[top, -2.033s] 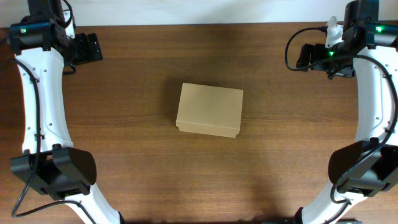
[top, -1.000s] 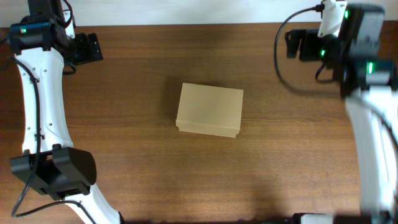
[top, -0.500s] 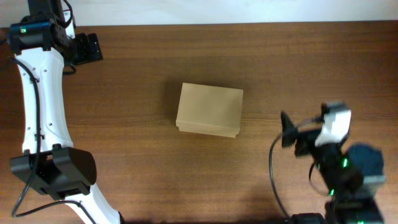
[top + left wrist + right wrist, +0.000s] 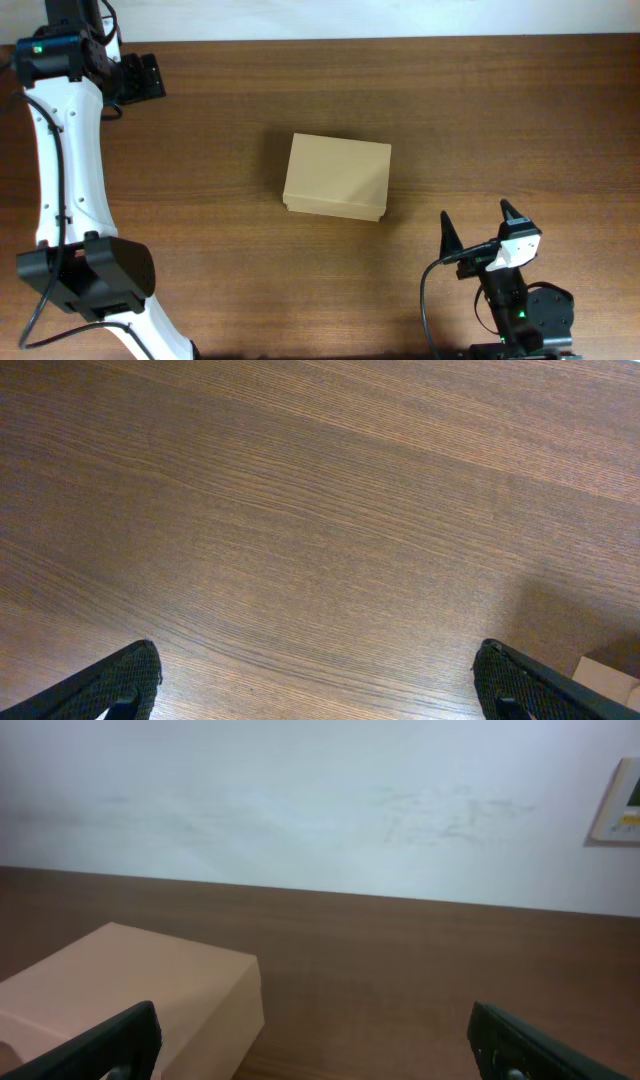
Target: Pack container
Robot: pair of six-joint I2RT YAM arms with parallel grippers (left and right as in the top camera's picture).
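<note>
container [image 4: 337,177] shut, flat at mid-counter [image 4: 470,110], all four edges clear. left gripper [image 4: 320,682] spread, well apart off container's far-left corner. right gripper [image 4: 478,228] spread, near container's near-right corner, not touching.

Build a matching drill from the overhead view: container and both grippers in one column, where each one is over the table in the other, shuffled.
Column A
1. container
2. left gripper
3. right gripper

Column B
a. right side of the table
b. middle of the table
c. far left corner of the table

Pairs: 1-b, 2-c, 3-a
</note>
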